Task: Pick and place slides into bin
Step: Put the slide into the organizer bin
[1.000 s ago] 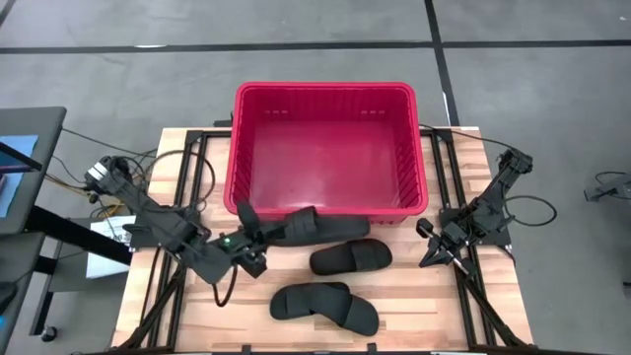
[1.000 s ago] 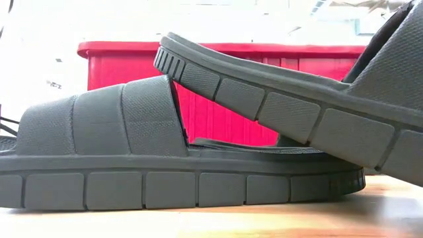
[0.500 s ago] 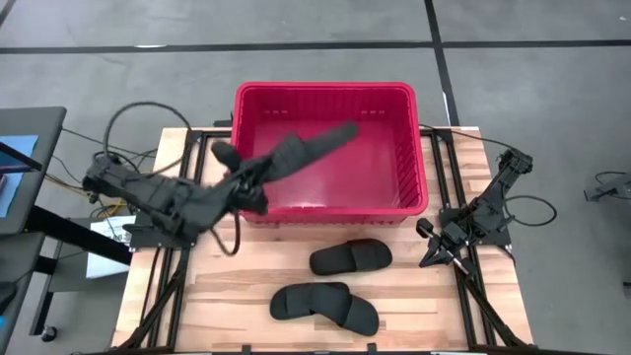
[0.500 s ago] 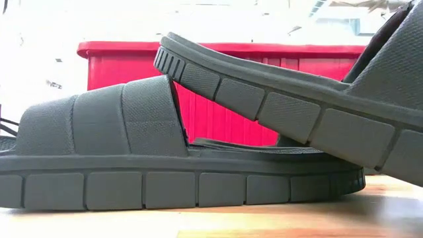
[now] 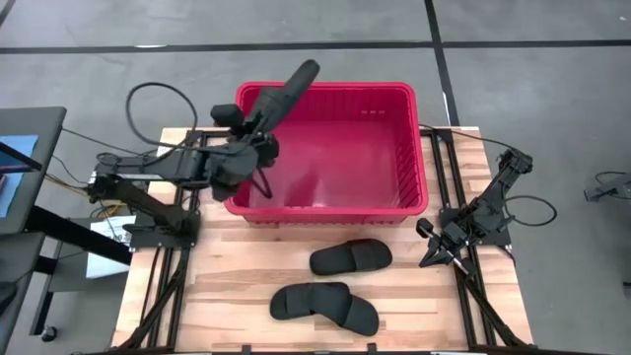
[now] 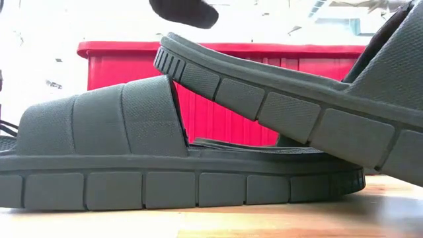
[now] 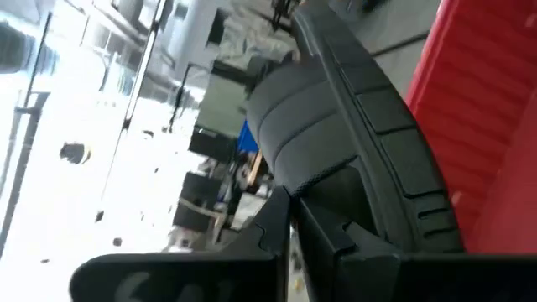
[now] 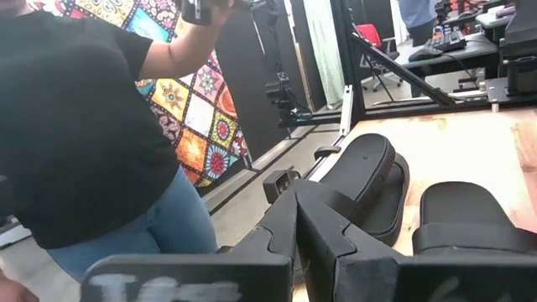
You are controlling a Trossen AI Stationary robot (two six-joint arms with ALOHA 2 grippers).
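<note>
My left gripper (image 5: 254,138) clamped on one slide (image 5: 281,96), held tilted above the left rim of the red bin (image 5: 399,207), three slides on the table (image 5: 168,325) before the bin, my right gripper (image 5: 429,254) pressed together, at the table's right edge

Bin (image 5: 325,148) interior free, three slides (image 5: 335,283) crowding table's (image 5: 237,296) front.

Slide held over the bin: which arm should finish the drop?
Left. The left gripper already holds the slide at the bin's left rim, so it likely just releases. The right gripper waits at the table's right edge, jaws shut.
</note>
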